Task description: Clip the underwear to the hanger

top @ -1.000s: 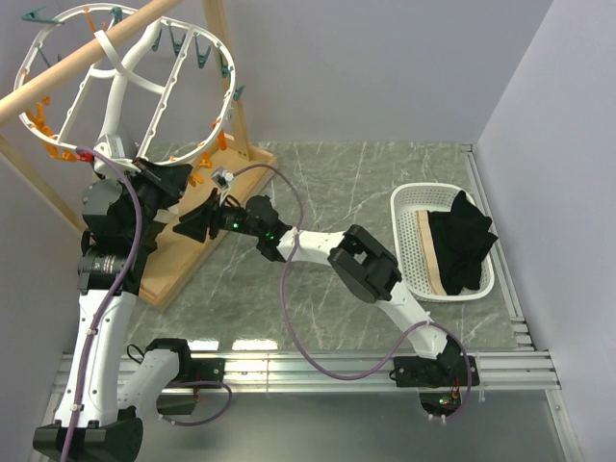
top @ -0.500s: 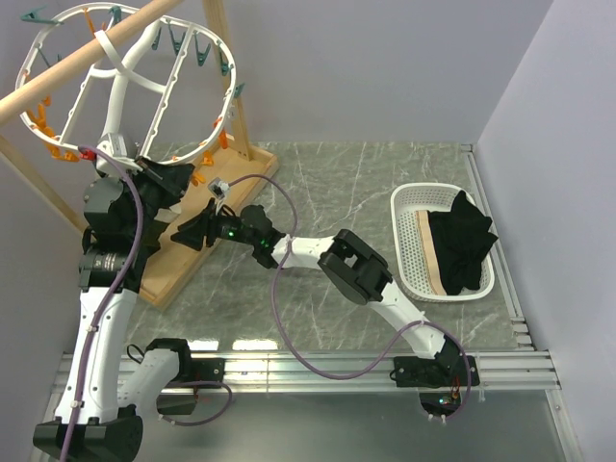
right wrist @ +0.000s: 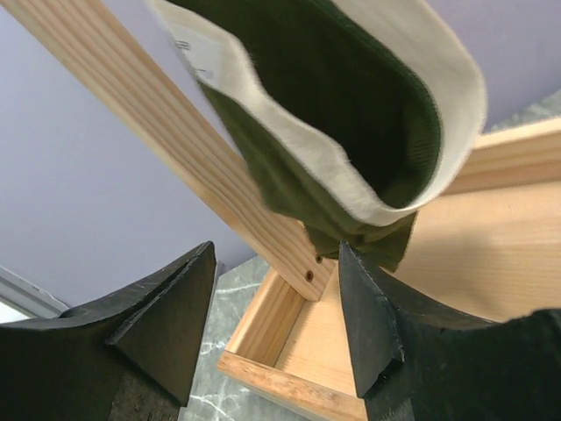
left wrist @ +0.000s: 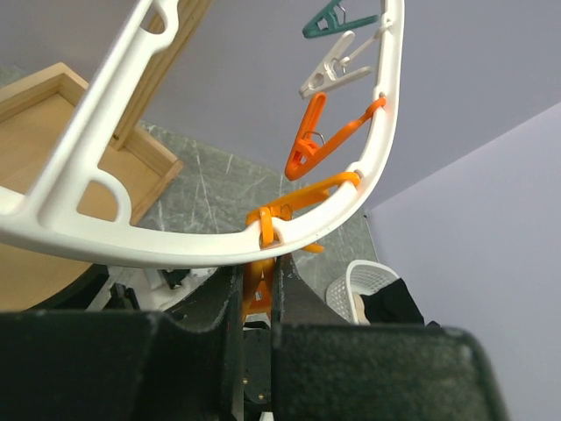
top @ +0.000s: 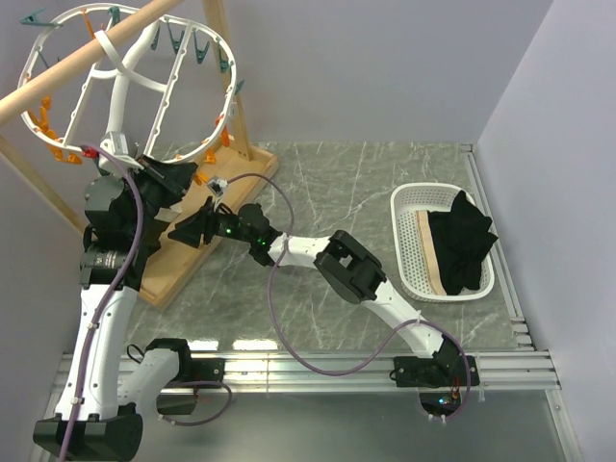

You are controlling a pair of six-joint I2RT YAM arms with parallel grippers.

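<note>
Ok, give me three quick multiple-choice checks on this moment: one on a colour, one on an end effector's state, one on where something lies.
1. The clothespin in the left end effector is: A teal; B orange; C white.
2. The right end effector, by the underwear, is: A open; B shut on it; C out of view.
3. The black garment lies: A in the white basket; B in the left end effector; C beside the underwear.
Key: 1 B, the pin pinched in its jaws is orange. 2 A, its jaws stand wide apart in the wrist view. 3 A, it is heaped inside the basket.
</note>
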